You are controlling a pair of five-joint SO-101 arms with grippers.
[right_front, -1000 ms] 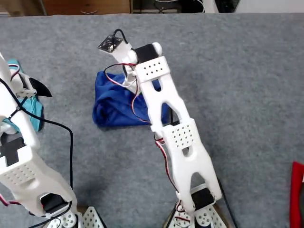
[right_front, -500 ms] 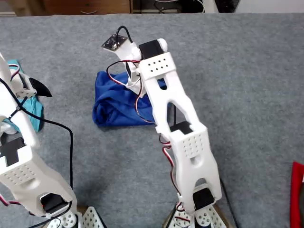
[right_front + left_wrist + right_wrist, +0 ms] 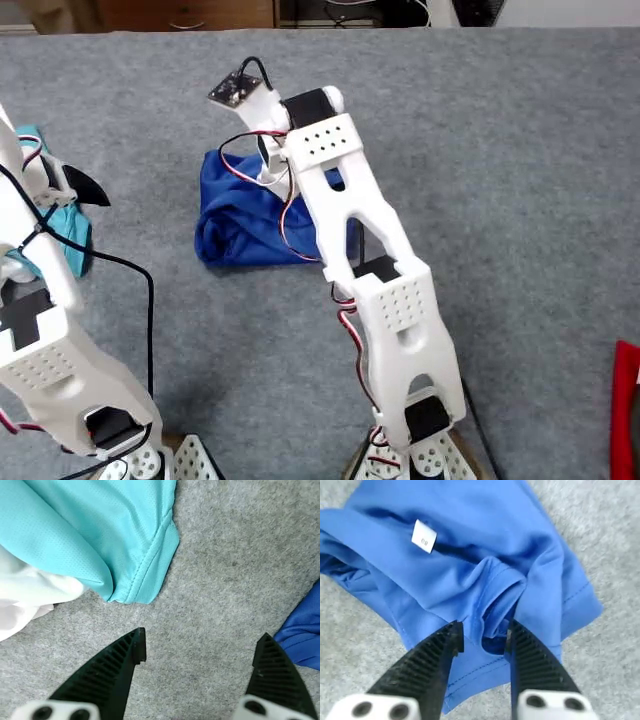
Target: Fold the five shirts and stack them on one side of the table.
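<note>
Right gripper [image 3: 485, 626] moved a little, part open over the one blue shirt [image 3: 235, 215], lying bunched on the table. Left gripper [image 3: 202, 635] wide open, empty, near one teal shirt [image 3: 100, 525].

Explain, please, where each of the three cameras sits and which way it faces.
High view: fixed above the grey table, looking down; the left arm and the right arm show, the latter over the blue shirt.
Left wrist view: on the left arm's wrist, looking down past the open left gripper at the teal shirt and white cloth.
Right wrist view: on the right arm's wrist, looking down past the right gripper, part open over a blue shirt fold.
Shared: all three show the blue shirt.
</note>
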